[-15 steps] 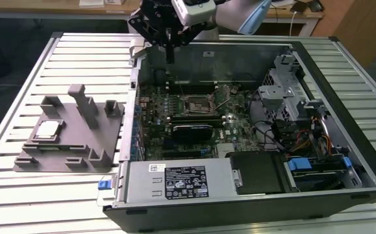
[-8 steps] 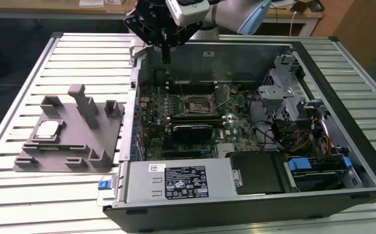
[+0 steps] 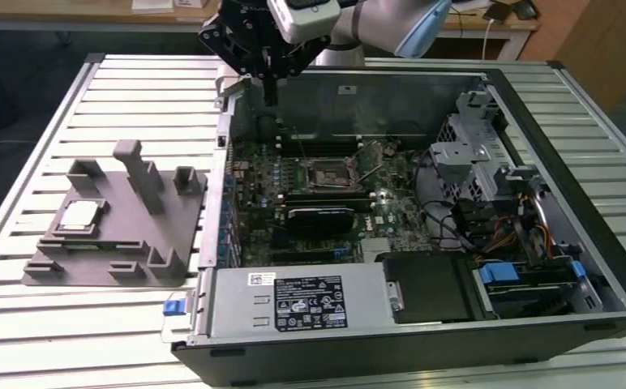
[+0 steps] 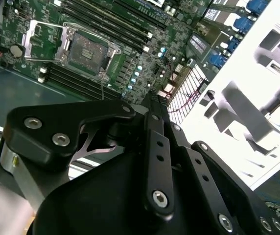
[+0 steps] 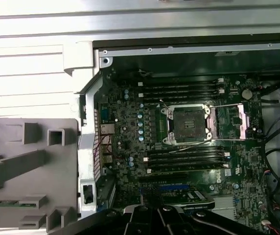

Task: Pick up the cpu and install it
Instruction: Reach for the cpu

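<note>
Slatted counter (image 3: 129, 89): cpu (image 3: 79, 215) on grey fixture (image 3: 129, 253), untouched. Gripper (image 3: 271, 100) over case (image 3: 400, 97) wall, fingers (image 3: 271, 89) together, empty. For pick, prob. best: spread fingers, descend square, grip chip edges.

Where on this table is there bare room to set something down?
Bare table slats lie beyond the grey fixture, toward the exterior view's left, and before it along the near edge. Crowded: the fixture, bearing the cpu, and the computer case.

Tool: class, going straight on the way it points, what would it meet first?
Probably the motherboard beside the case wall, not the socket; depth below the tool is unclear.
</note>
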